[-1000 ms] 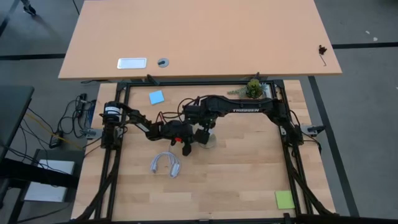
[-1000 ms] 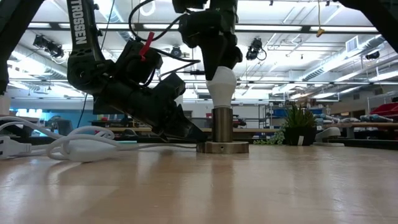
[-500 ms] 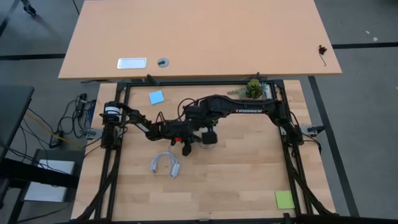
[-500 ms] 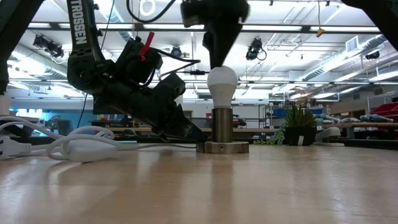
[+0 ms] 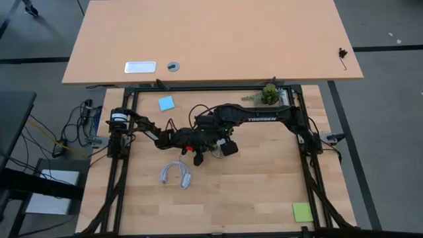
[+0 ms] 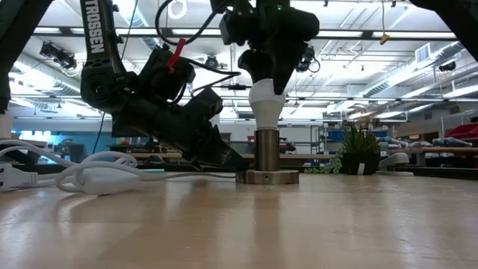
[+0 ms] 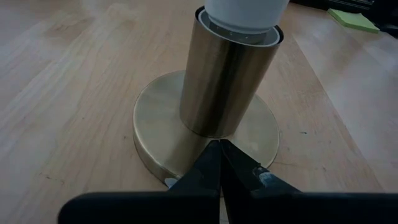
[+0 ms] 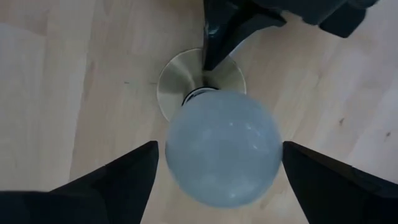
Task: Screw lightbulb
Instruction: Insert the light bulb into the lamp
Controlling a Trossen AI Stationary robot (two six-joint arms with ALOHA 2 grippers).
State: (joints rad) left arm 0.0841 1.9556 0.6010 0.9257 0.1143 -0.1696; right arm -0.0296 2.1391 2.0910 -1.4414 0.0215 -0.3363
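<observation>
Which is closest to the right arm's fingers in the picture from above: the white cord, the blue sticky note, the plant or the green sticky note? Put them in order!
Measured from the right gripper in the high view:
1. White cord, coiled on the left arm's side.
2. Blue sticky note and plant, both along the far edge: too close to call.
3. Green sticky note, in the near corner on the right arm's side.

The left gripper (image 7: 219,149) reaches in from 6 o'clock, its 2 dark fingers (image 7: 208,168) pressed together into a point whose tip rests on the round brass base (image 7: 155,118) right at the foot of the metal socket tube (image 7: 227,81). The tube stands upright at the middle of the base on the wooden table (image 7: 68,81). At 12 o'clock the white lower part of the lightbulb (image 7: 245,12) sits in the tube's mouth. Toward 1 o'clock, well apart from the base, a green sticky note (image 7: 353,18) lies flat on the wood
</observation>
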